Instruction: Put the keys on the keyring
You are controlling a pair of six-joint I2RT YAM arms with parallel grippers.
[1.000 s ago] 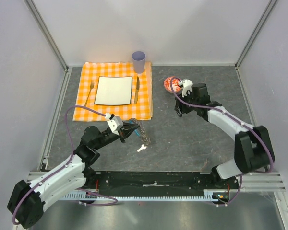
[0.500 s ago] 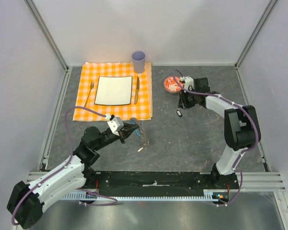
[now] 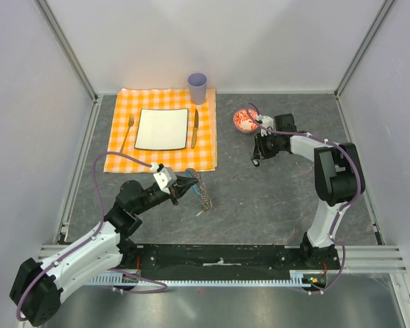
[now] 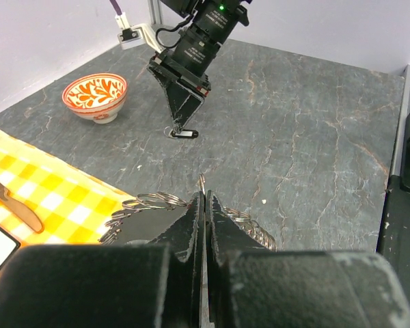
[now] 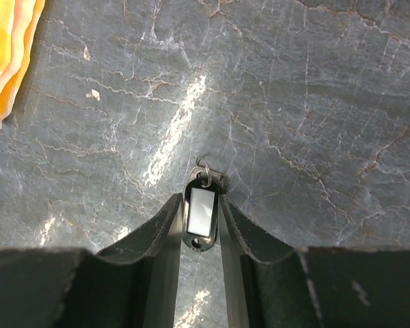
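Grey stone surface (image 3: 280,198), white walls around: just beside the red bowl (image 3: 244,121), the right gripper (image 3: 257,158) pinches the small black key (image 5: 201,220) lying there; the left gripper (image 4: 203,198), clamped tight, holds the keyring (image 4: 254,229) well apart from that bowl.

The keyring (image 3: 203,194) before the cloth's (image 3: 123,161) near corner; the key (image 3: 255,162) well right, bowl (image 3: 244,121) behind it.

Your right arm folds in, elbow sinking, and the right gripper (image 5: 201,202) drops from beside the bowl (image 3: 243,121) onto the key (image 5: 200,220), jaws narrowing to clamp it. The keyring's (image 3: 203,195) loose end shifts slightly.
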